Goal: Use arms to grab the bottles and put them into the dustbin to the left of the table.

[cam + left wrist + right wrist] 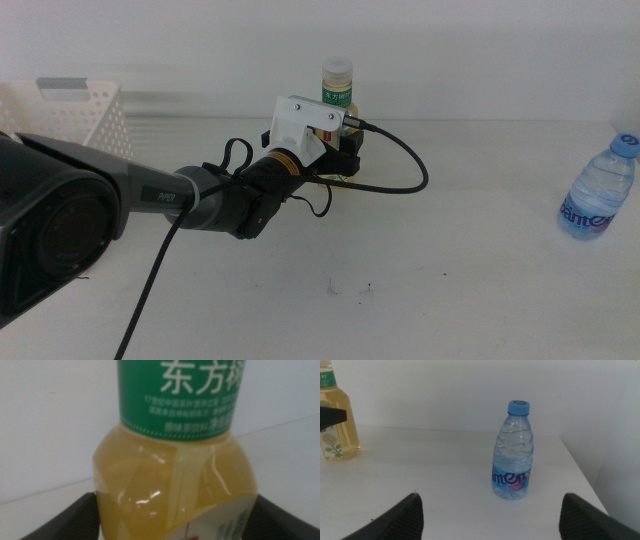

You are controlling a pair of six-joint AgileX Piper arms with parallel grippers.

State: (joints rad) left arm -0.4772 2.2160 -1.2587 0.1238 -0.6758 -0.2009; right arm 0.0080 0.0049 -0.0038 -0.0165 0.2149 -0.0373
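The yellow tea bottle (338, 85) with a white cap and green label stands at the back middle of the table (470, 280). My left gripper (345, 150) is open around its lower body; in the left wrist view the bottle (175, 490) fills the gap, with a jaw close to each side. At the table's right edge the clear water bottle (597, 190) stands upright. My right gripper (490, 502) hangs open, well short of the water bottle (512, 455). The white dustbin (70, 110) sits at the far left.
A black cable (400, 170) loops from the left wrist over the table beside the tea bottle. The left arm's body (60, 220) crosses the left front of the middle view. The table's right edge (580, 470) runs just past the water bottle.
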